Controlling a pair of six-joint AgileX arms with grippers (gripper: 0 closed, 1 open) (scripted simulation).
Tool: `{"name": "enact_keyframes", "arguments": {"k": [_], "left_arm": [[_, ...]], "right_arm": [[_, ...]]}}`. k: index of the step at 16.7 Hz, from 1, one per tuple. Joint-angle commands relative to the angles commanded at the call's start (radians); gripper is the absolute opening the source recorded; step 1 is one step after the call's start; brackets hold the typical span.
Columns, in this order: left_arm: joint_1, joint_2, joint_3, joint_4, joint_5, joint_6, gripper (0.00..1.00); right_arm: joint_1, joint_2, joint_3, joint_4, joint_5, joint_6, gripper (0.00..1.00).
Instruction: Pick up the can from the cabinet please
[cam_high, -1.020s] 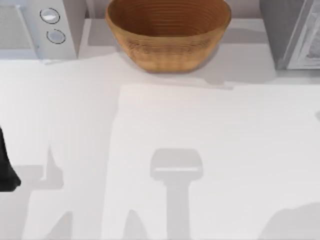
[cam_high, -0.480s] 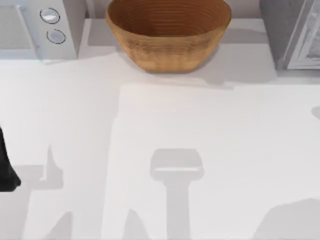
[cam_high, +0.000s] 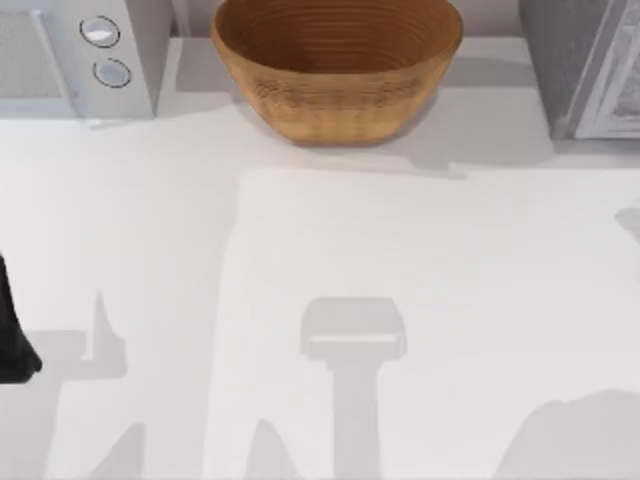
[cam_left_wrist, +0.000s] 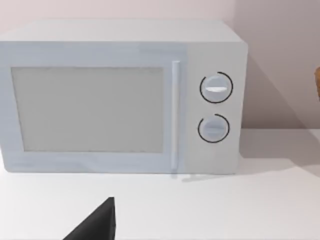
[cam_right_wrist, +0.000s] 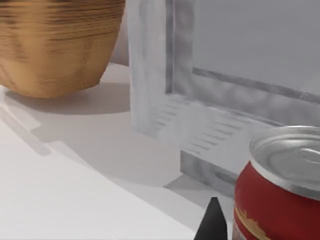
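The can (cam_right_wrist: 280, 195) is red with a silver lid and sits close in the right wrist view, out in front of the grey cabinet (cam_right_wrist: 210, 95). My right gripper (cam_right_wrist: 235, 227) is shut on the can. One dark fingertip (cam_right_wrist: 212, 220) lies against the can's side, and the other is hidden behind it. In the top view the cabinet (cam_high: 585, 65) stands at the table's back right corner. My left arm (cam_high: 8, 340) is parked at the left edge.
A white microwave (cam_high: 75, 55) stands at the back left and faces the left wrist camera (cam_left_wrist: 120, 100). A woven brown basket (cam_high: 335, 65) sits at the back middle, beside the cabinet in the right wrist view (cam_right_wrist: 55, 45).
The arm shadow at the table's front right has grown and crept up and to the left. The small shadow at the right edge has shifted up. The left arm has not moved.
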Motion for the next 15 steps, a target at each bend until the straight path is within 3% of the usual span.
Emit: {"name": "enact_keyframes", "arguments": {"k": [11, 15], "left_arm": [[0.000, 0.000, 0.000, 0.000, 0.000, 0.000, 1.00], [0.000, 0.000, 0.000, 0.000, 0.000, 0.000, 1.00]], "right_arm": [[0.000, 0.000, 0.000, 0.000, 0.000, 0.000, 0.98], [0.000, 0.000, 0.000, 0.000, 0.000, 0.000, 1.00]]}}
